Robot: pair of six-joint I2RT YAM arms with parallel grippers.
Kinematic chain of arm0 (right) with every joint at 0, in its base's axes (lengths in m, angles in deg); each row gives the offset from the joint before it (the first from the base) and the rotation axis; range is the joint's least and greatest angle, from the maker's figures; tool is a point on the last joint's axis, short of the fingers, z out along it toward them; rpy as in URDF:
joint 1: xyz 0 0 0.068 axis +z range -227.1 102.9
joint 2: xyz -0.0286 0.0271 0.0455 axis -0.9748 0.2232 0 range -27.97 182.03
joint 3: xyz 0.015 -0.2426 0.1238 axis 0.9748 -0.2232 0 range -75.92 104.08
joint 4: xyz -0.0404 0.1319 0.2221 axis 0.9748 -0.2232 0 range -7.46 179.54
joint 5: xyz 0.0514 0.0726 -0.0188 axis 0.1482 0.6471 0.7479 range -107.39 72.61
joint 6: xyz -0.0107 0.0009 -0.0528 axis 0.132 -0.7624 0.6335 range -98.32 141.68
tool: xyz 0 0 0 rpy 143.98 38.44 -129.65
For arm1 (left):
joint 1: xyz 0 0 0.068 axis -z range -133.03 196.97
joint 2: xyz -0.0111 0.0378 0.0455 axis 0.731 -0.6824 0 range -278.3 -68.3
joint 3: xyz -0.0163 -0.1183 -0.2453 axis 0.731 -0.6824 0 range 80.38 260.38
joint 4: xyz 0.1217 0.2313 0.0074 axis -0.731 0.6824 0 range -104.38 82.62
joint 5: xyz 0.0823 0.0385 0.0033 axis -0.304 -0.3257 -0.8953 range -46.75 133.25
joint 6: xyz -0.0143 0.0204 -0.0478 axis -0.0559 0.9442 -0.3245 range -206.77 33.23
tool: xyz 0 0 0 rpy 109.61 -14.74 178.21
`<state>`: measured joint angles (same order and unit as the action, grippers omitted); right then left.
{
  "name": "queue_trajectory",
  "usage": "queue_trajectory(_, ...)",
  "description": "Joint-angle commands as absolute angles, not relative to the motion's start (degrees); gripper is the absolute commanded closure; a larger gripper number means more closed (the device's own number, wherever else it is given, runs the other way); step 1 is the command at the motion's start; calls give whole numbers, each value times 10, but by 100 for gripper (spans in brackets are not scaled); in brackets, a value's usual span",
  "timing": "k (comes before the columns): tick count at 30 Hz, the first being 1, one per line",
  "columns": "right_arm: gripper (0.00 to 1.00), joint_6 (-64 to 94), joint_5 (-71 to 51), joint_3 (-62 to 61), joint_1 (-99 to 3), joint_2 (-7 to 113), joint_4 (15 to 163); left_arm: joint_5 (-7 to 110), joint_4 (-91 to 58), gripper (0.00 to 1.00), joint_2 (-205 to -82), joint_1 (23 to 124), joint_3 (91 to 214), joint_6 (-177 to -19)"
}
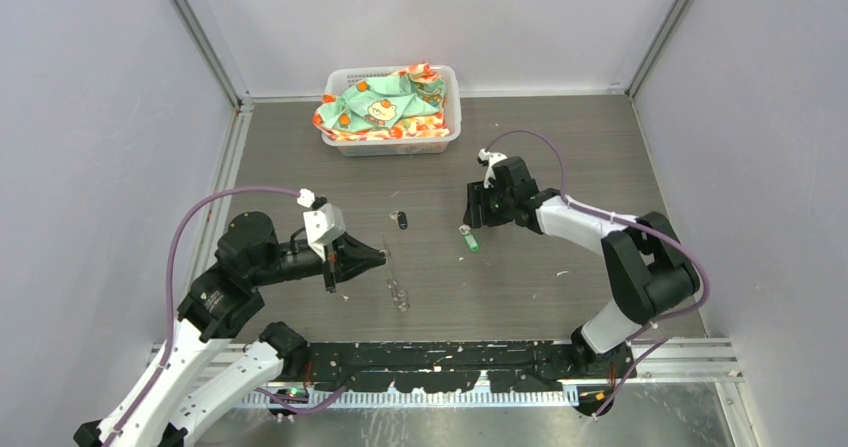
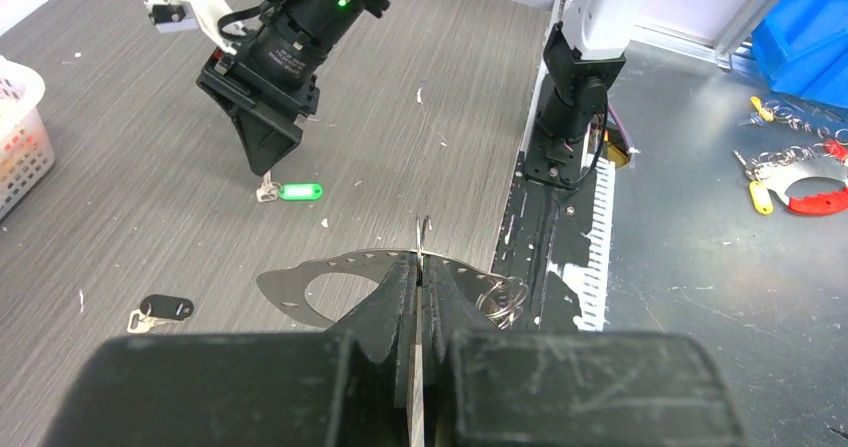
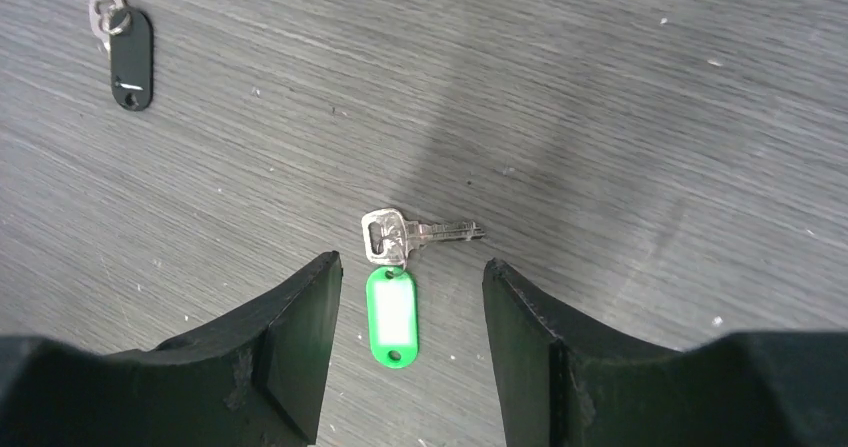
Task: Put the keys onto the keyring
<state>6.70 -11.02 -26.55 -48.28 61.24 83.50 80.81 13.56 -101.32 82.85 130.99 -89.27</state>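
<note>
Right end effector, spread open, straddles the green-tagged metal key. It's lying flat, so it might skid when pinched. Left end effector clamps the floppy silver-grey keyring.

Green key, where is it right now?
Right of centre in the top view, the green key lies flat just below the open right gripper, with the black key to its left.

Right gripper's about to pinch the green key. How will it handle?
Probably light: the green key is small and thin. Lying flat on the table, it may slide before the right gripper catches it. Its tag hangs off the key's head, so one part will likely dangle.
</note>
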Motion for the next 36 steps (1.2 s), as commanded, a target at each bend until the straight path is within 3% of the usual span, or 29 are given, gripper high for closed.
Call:
queue_trajectory(1,41,112,13,-228,-493,647,843,826,118,100,-1017,827,1347,-878)
queue_trajectory(19,55,85,24,-220,-504,719,859,829,156,100,-1025,827,1377,-853)
queue_trajectory(28,71,59,49,-248,-504,696,887,826,161,100,-1023,827,1378,-846)
queue_trajectory(36,77,46,34,-254,-503,709,900,821,164,100,-1023,827,1380,-842)
